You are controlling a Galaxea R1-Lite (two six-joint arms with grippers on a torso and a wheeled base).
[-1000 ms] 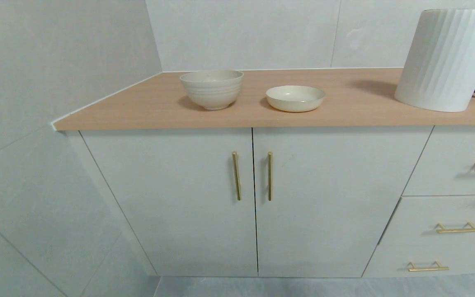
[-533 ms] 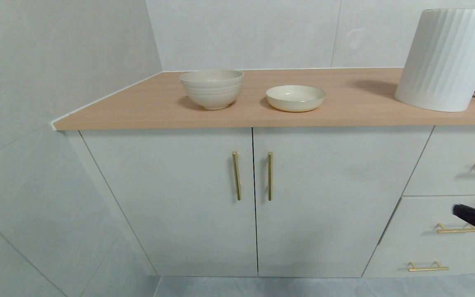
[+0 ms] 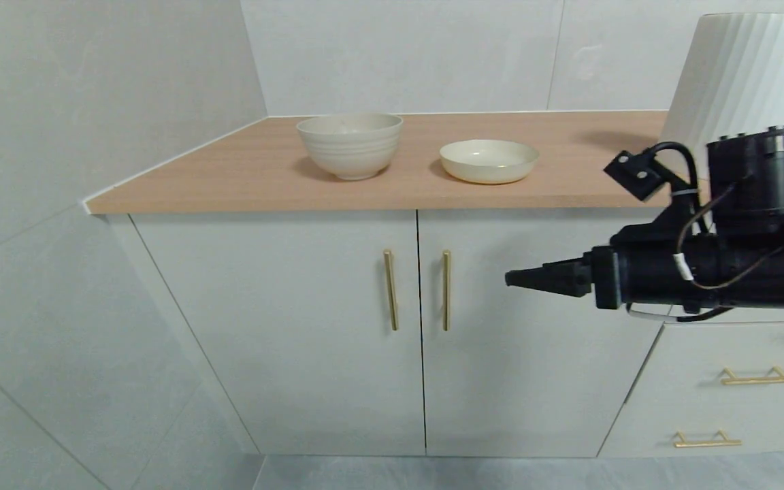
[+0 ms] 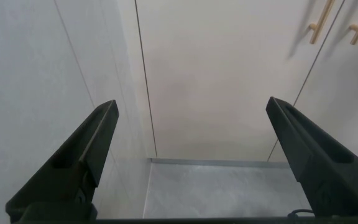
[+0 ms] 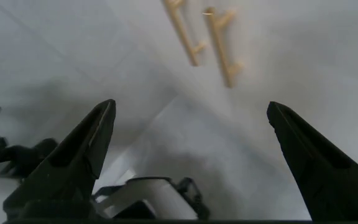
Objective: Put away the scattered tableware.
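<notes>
Your right hand (image 3: 511, 278), fingers apart, has risen before the white cabinet door (image 3: 542, 327); next you probably must grip its slim brass handle (image 3: 445, 290).

You have two pieces of tableware on the wooden countertop (image 3: 242, 178): one deep bowl (image 3: 350, 145) and one shallow dish (image 3: 488, 161). One tall white ribbed container (image 3: 739, 75) stands there too. Below it you count two cabinet doors, the left door (image 3: 283, 354) and the right door (image 3: 535, 381). Each carries one vertical brass handle, the left door handle (image 3: 390, 290) and the right door handle (image 3: 446, 290). You see two horizontal brass handles, the upper drawer handle (image 3: 761, 376) and the lower drawer handle (image 3: 706, 440). The drawers probably number three, though the arm covers part of that stack. You have two grippers: the left gripper (image 4: 190, 104) and the right gripper (image 5: 190, 104).
</notes>
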